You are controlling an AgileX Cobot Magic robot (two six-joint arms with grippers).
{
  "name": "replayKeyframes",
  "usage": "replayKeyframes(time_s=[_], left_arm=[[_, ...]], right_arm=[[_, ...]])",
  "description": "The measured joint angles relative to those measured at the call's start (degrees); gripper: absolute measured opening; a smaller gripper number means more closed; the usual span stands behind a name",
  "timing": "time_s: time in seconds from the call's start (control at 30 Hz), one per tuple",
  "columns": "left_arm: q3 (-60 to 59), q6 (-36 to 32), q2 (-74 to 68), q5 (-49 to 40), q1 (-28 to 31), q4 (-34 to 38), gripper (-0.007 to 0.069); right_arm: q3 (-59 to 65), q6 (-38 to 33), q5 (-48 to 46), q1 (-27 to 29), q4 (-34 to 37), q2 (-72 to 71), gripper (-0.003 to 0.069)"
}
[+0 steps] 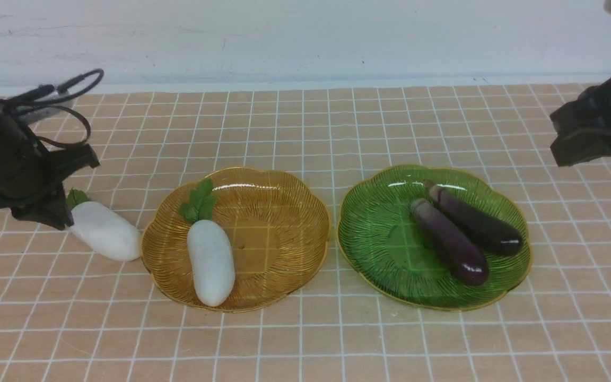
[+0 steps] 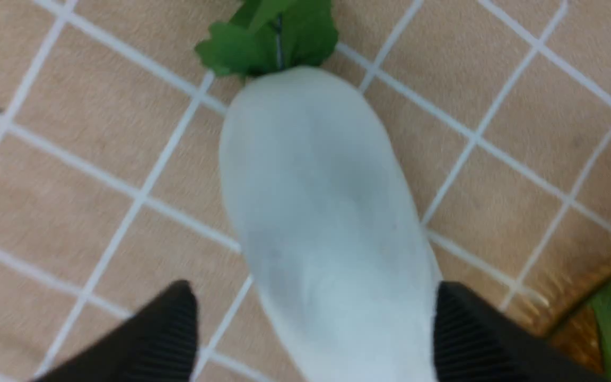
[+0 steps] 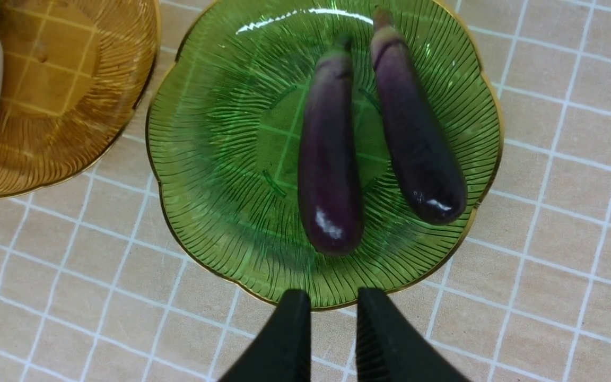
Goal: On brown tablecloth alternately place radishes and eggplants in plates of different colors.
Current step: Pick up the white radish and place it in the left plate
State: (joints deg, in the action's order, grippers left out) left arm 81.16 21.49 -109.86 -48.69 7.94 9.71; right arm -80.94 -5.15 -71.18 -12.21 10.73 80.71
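Observation:
One white radish (image 1: 105, 231) lies on the brown tablecloth (image 1: 305, 339) just left of the amber plate (image 1: 284, 212). My left gripper (image 1: 19, 212) is low over its leafy end and stands open. In the left wrist view the radish (image 2: 326, 212) lies between the fingers; neither pad (image 2: 459, 334) touches it. A second radish (image 1: 211, 262) lies in the amber plate. Two purple eggplants (image 1: 448, 241) (image 1: 478, 223) lie side by side in the green plate (image 1: 385, 239). My right gripper (image 3: 332, 307) hovers near that plate's rim, empty, its fingers a narrow gap apart.
The two plates sit close together mid-table, rims almost touching. A pale wall runs along the cloth's far edge. Bare cloth stretches in front of both plates and to the right of the green one. Cables (image 1: 67, 90) loop off the left arm.

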Motion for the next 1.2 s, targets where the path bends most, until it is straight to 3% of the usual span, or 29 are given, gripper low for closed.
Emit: replayKeyframes(time_s=[0.07,0.1,0.23,0.3,0.33,0.4,0.53,0.73,0.93,1.1,1.2], left_arm=[[0.0,0.1,-1.9,1.9,0.0,0.7,0.0630],[0.0,0.3,-2.6,2.4,0.0,1.2,0.0655],[0.0,0.4,-5.3,3.1,0.0,4.3,0.0678],[0.0,0.1,-6.2,3.1,0.0,5.8,0.0608],[0.5,-0.5,-6.4,2.6,-0.1,6.3,0.0517],[2.8,-2.9,-6.4,0.9,-0.1,6.8,0.0407],[10.6,-9.4,-4.9,-5.1,-2.7,10.9,0.0375],[16.2,-13.5,-3.7,-8.9,-17.0,11.5,0.0378],[16.2,-13.5,-4.7,-6.2,-25.5,3.4,0.0465],[16.2,-13.5,-6.1,-10.0,-26.6,1.5,0.0589],[17.0,-13.8,-6.1,-11.5,-26.6,1.2,0.0598]], right_arm=[[0.0,0.0,0.0,0.0,0.0,0.0,0.0118],[0.0,0.0,0.0,0.0,0.0,0.0,0.0118],[0.0,0.0,0.1,0.0,0.0,0.0,0.0118],[0.0,0.0,0.2,0.0,0.0,0.0,0.0118],[0.0,0.0,0.2,0.0,0.0,0.0,0.0118],[0.0,0.0,0.2,0.0,0.0,0.0,0.0118],[0.0,0.0,-0.3,0.0,-0.4,0.0,0.0118],[0.0,0.0,-0.5,0.0,-2.2,-0.3,0.0118],[1.2,2.5,-0.4,0.1,-3.3,-4.5,0.0118],[16.2,7.1,-0.4,0.1,-7.4,-18.4,0.0118],[27.8,10.0,1.5,0.1,-6.6,-32.2,0.0118]])
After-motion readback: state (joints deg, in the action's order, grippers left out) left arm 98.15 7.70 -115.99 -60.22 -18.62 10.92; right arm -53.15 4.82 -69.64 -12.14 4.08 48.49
